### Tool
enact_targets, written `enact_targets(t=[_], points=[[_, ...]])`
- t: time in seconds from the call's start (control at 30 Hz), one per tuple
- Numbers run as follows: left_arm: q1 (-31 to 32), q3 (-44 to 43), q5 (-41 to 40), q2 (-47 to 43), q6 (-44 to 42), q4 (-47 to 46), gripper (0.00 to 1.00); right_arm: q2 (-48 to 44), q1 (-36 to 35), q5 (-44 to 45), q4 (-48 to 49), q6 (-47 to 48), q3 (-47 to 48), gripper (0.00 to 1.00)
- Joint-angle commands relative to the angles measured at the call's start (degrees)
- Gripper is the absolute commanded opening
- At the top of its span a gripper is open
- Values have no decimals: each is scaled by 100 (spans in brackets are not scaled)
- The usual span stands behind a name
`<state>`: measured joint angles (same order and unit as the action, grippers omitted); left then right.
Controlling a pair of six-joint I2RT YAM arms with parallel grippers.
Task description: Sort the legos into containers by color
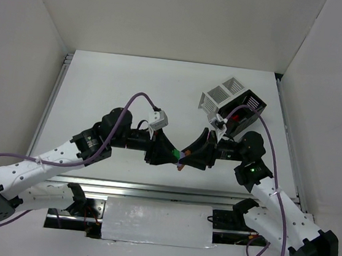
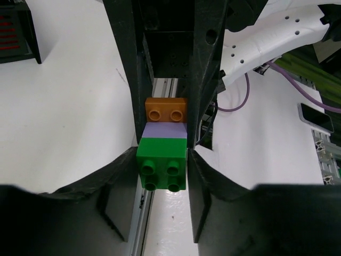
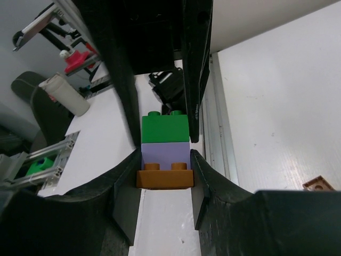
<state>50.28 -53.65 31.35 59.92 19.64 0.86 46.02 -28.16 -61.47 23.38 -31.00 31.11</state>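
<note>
A three-brick lego stack hangs above the table's near middle, held from both sides. My left gripper is shut on the green brick at one end. My right gripper is shut on the orange-brown brick and the purple brick at the other end. In the left wrist view the purple brick and orange-brown brick sit between the right arm's fingers. In the right wrist view the green brick sits between the left arm's fingers. A loose orange-brown lego lies on the table.
A white slotted box and a black box with red pieces inside stand at the back right; the black box also shows in the left wrist view. An aluminium rail runs along the near edge. White walls enclose the table.
</note>
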Motion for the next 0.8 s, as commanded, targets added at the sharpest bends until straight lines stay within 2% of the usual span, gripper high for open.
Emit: enact_targets(t=[0.0,0.03,0.1,0.13,0.23,0.7,0.77], points=[[34,-49,205,2,-39,-403,49,21,-40,-58,334,15,44,0],[34,-41,196,11,-48,-385,35,4,-40,-67,326,33,44,0],[34,-58,187,20,-57,-376,26,-14,-40,-67,282,77,35,0],[34,-67,196,20,-57,-368,16,-14,-40,-84,282,77,35,0],[34,-137,187,55,-74,-315,2,-5,-40,-102,273,95,35,0],[34,-172,328,81,-57,-359,0,-75,-23,-49,273,112,26,0],[34,-181,345,81,-48,-368,0,-84,-40,3,264,86,35,9]])
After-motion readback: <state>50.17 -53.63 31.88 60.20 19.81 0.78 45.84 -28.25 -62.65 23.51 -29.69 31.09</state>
